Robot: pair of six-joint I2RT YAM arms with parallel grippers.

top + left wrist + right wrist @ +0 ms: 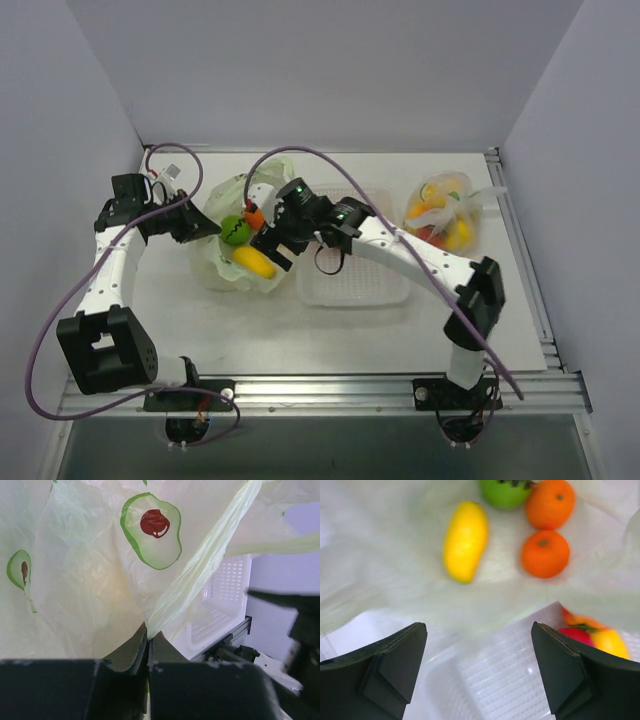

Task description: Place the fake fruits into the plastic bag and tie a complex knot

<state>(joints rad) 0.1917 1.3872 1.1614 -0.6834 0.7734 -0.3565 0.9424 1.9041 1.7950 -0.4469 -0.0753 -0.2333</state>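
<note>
Thin pale green plastic bag with avocado prints [215, 268] lies on the counter left of centre, just beside the white slotted plastic basket [360, 285]. Left tool [148, 636] pressed together on its film, likely holding the mouth up. Right tool [480, 665] spread, empty, just above the opening. Inside, below it: yellow oblong fake fruit [465, 540], two orange rounds [545, 552], green round fruit [505, 490].

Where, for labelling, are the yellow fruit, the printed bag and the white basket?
yellow fruit [465, 540]: right wrist view, its middle.
printed bag [150, 530]: left wrist view, avocado print.
white basket [358, 288]: top view, bare floor.
</note>
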